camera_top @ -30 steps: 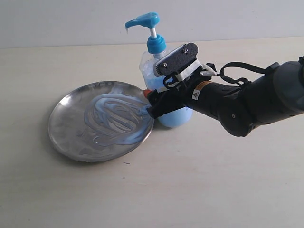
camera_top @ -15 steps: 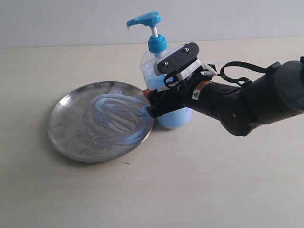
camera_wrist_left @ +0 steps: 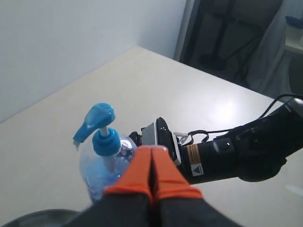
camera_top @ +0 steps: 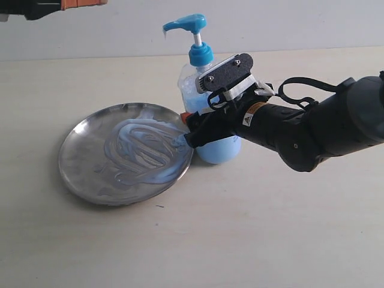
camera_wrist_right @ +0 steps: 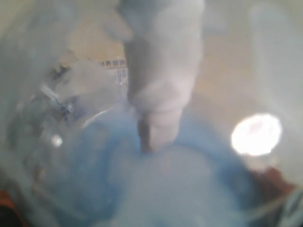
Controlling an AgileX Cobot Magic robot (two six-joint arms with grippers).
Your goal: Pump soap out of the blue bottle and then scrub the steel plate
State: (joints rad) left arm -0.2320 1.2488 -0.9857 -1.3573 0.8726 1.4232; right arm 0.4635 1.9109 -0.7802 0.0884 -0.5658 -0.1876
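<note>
While the right gripper (camera_top: 188,131) reaches in from the right and clamps the lower body of the blue bottle (camera_top: 204,84), its jaws set on either side of the clear plastic, the bottle stands on the pale table (camera_top: 252,240) just right of the steel plate (camera_top: 78,162), a little beyond the middle of the scene. Its bright blue pump head (camera_top: 185,24) sits raised on a white stem, spout pointing left. The plate lies flat, left of centre, and swirls of pale blue soap (camera_top: 144,153) cover its middle and right part; the left part is bare, dull metal. The gripper's tips sit right at the plate's right rim, though whether they touch it cannot be told. The black right arm (camera_top: 312,132) stretches off to the right edge. The left gripper (camera_wrist_left: 151,156) hangs above the scene and shows in the exterior view only as a dark and orange sliver in the top left corner. Its orange fingers (camera_wrist_left: 168,177) are pressed flat together with nothing between them. From its wrist camera the pump head and collar lie just above and to the left of the fingertips, with the right arm beside them. The right wrist view is a blur of clear plastic and blue liquid close to the lens, with some small print too soft to read.
</note>
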